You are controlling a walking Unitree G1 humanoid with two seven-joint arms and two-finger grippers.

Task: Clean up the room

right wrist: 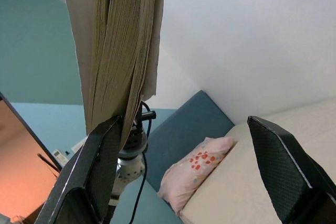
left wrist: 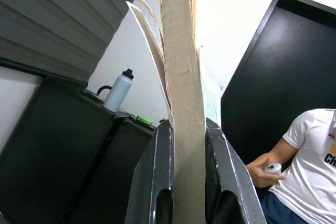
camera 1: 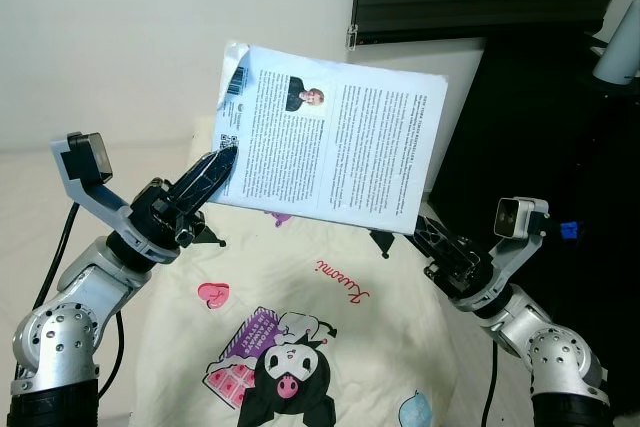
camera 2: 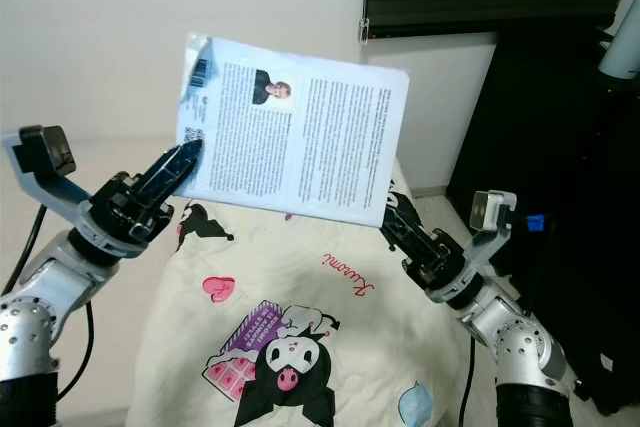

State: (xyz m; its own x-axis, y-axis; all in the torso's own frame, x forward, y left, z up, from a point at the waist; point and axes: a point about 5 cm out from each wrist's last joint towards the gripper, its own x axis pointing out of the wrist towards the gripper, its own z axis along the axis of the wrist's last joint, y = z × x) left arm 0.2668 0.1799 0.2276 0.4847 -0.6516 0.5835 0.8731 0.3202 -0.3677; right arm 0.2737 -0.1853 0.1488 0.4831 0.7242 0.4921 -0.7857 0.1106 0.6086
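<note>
— Paperback, thick and white-covered, with dense black print and a small portrait photo on the back [camera 1: 325,150]: where is it?

— Up in the air, tilted, above the cream bedspread printed with a black-and-white cartoon character and pink hearts [camera 1: 300,347]. The left gripper [camera 1: 215,172] has it by the lower left corner.

— Holding it firmly?

— In the left wrist view both black fingers [left wrist: 152,182] press flat against the yellowed page block (a few loose pages fan off to one side), so it is clamped on the book.

— And the other arm?

— The right gripper [camera 1: 415,232] sits under the book's lower right corner. Its fingers are spread wide in the right wrist view; one finger [right wrist: 100,177] touches the page edges, the other [right wrist: 286,171] stands well apart.

— Anything else around?

— A white wall behind, tall black furniture [camera 1: 540,127] on the right, and a white bottle with a black cap [left wrist: 117,90] standing on a dark cabinet. A person in a white T-shirt [left wrist: 312,161] holds something small and white. A pale pink pillow with red spots [right wrist: 194,174] lies on the bed.
</note>
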